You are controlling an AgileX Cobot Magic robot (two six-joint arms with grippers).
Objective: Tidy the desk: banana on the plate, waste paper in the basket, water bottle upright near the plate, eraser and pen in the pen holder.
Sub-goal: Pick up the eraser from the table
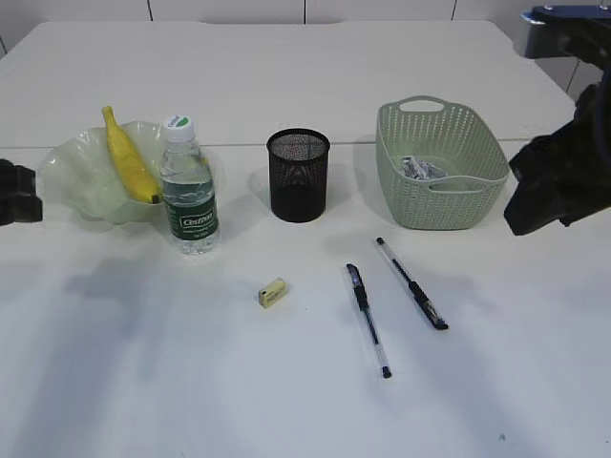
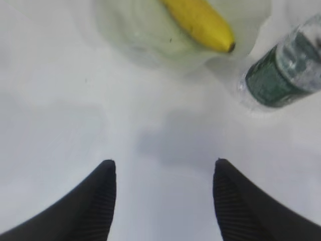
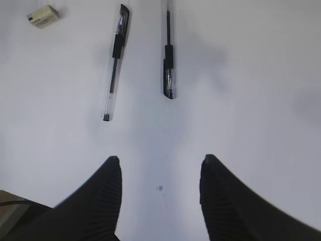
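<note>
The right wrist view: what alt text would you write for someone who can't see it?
Two black gripper fingers stand open and empty above a white desk. Beyond them lie two pens, the left pen and the right pen, roughly parallel and apart, with a small cream eraser at the far upper left.

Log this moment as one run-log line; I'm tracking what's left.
done: banana on plate, waste paper in basket, water bottle upright | left: eraser, two pens on desk | both tools open, empty
</note>
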